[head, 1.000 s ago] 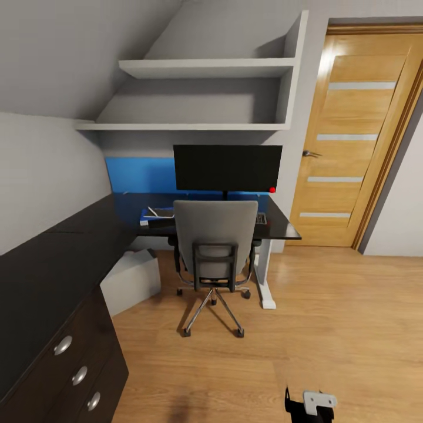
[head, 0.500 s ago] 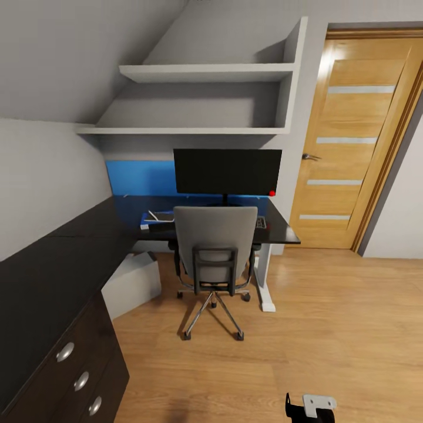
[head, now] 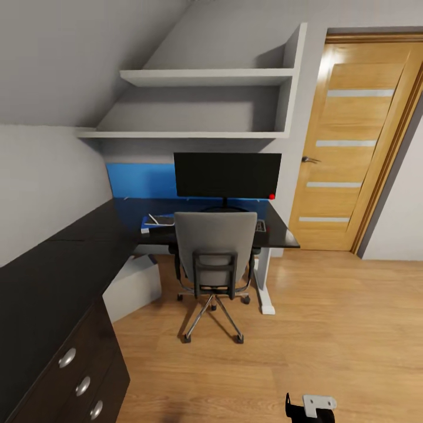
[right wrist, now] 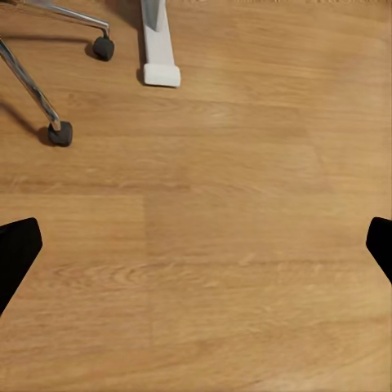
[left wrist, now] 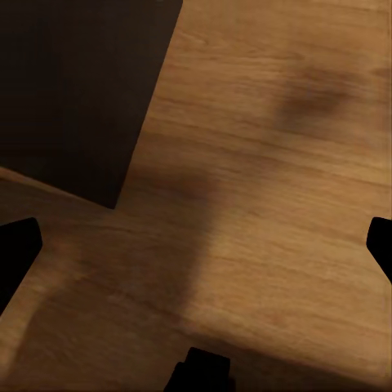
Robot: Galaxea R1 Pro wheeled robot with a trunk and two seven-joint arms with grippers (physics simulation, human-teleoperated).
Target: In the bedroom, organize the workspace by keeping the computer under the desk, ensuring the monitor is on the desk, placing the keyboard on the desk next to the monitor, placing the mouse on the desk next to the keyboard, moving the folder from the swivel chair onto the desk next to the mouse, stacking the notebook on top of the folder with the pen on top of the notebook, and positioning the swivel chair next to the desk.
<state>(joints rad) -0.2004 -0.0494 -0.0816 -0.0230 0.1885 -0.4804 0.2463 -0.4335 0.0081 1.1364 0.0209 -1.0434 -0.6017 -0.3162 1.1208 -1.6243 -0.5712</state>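
One swivel chair (head: pixel 215 252) faces the desk (head: pixel 117 226) (monitor (head: pixel 227 175) atop).

oak floor (head: pixel 329 329), white shelves (head: pixel 205 76), oak door (head: pixel 352 141)

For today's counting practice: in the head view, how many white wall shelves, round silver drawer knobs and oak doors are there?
White wall shelves: 2
Round silver drawer knobs: 3
Oak doors: 1
Total: 6
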